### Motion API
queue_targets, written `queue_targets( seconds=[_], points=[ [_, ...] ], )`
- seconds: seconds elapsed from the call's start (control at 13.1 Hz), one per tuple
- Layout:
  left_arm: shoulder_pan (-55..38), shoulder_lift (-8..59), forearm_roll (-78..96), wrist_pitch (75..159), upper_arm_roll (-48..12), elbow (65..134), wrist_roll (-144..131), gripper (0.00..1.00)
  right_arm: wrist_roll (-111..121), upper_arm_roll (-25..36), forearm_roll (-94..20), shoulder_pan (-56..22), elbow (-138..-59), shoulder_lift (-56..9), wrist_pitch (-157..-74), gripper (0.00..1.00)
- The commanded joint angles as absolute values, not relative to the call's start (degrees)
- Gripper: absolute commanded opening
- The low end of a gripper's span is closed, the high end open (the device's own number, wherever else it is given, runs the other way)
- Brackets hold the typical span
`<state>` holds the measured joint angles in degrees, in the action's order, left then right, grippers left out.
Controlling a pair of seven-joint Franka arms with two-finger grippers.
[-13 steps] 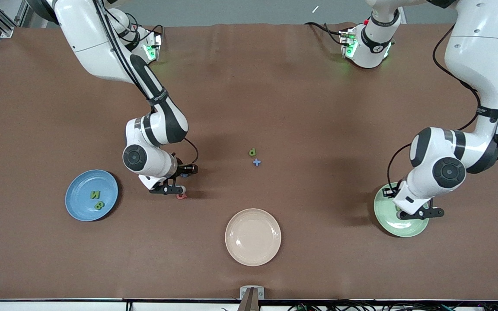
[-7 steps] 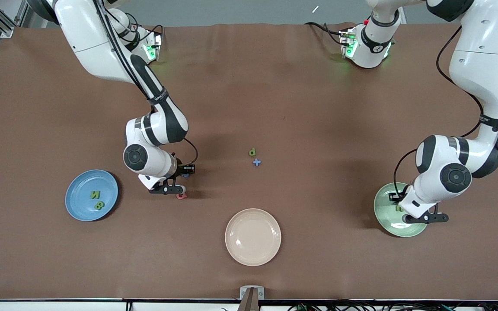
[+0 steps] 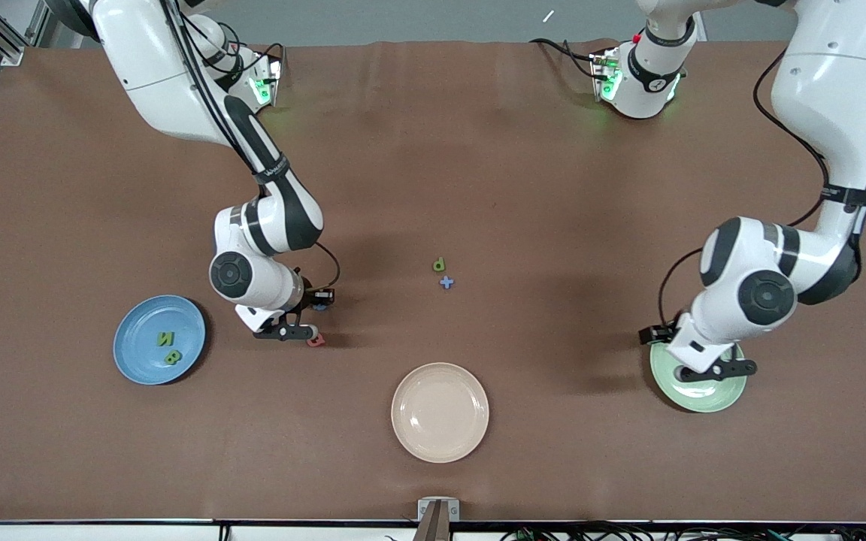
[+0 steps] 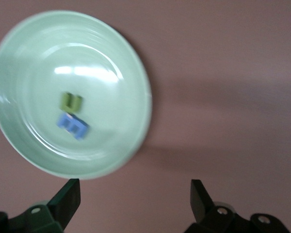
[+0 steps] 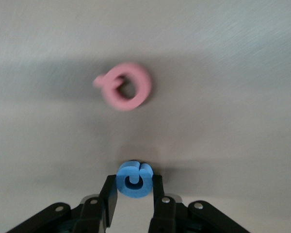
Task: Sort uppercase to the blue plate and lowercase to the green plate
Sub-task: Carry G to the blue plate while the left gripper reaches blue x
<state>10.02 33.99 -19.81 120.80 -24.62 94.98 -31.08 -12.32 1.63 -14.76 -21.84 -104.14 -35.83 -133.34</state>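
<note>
R gripper [image 5: 132, 194] clamped on blue G [image 5: 134, 180], low over desk [image 3: 478, 150], pink Q [image 5: 124, 86] on desk just beside it. Blue plate [image 3: 136, 353] toward R arm's end holds green N [image 3: 165, 339] + B [image 3: 171, 357]. L gripper [image 4: 136, 206] wide open, holding nothing, over edge of green plate [image 4: 131, 73]; green n [image 4: 72, 101] + blue m [image 4: 73, 125] lie in it. p [image 3: 439, 264] and t [image 3: 446, 282] mid-desk, cream plate [image 3: 440, 443] nearer cam.

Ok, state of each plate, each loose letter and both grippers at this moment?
Blue plate: holds green N, B.
Green plate: holds green n, blue m.
Cream plate: empty.
Pink Q: on table.
Blue G: gripped.
Right gripper: shut on G.
Left gripper: open.
</note>
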Motion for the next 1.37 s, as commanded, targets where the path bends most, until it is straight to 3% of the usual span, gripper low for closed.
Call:
queue_targets(
  seconds=[0.0, 0.23, 0.53, 0.76, 0.84, 0.91, 0.99, 1.07, 1.29],
  points=[
    [9.15, 33.13, -19.95, 119.09, -31.18, 95.89, -45.11, 1.0, -4.88, 1.93, -14.06, -15.06, -100.74, -34.1, -125.89, 0.11],
    [3.63, 34.89, -20.04, 120.93, -33.93, 95.19, -62.96, 1.0, 9.54, 2.02, -13.45, -6.44, -95.99, -34.19, -121.04, 0.11],
    [-4.72, 40.07, -20.48, 122.96, -33.75, 91.15, -82.5, 0.99, 20.63, 2.02, -3.71, 2.62, -93.69, -34.54, -120.41, 0.11],
    [-8.87, 42.09, -20.48, 128.3, -33.31, 91.06, -90.94, 0.98, 27.58, 2.02, -3.43, 6.85, -93.69, -35.41, -121.63, 0.2],
    [-10.36, 42.88, -20.57, 129.8, -33.05, 91.14, -93.49, 0.98, 28.03, 2.02, -3.51, 7.46, -93.69, -35.94, -122.51, 0.38],
    [-12.11, 43.5, -20.65, 131.47, -31.65, 91.14, -96.3, 0.98, 28.04, 2.02, -3.52, 7.56, -93.78, -36.47, -123.22, 0.75],
    [-15.17, 44.11, -20.65, 133.14, -29.12, 91.06, -99.2, 0.98, 28.04, 2.02, -3.6, 7.65, -93.78, -36.47, -123.31, 0.94],
    [-18.69, 44.47, -20.48, 134.72, -25.79, 91.05, -101.66, 0.98, 27.86, 1.93, -3.78, 7.3, -93.78, -36.39, -123.14, 0.99],
    [-23.03, 45.87, -20.39, 141.12, -21.62, 91.23, -105.63, 0.97, 21.05, 1.58, -4.39, 4.23, -93.87, -35.6, -120.69, 1.0]
  ],
)
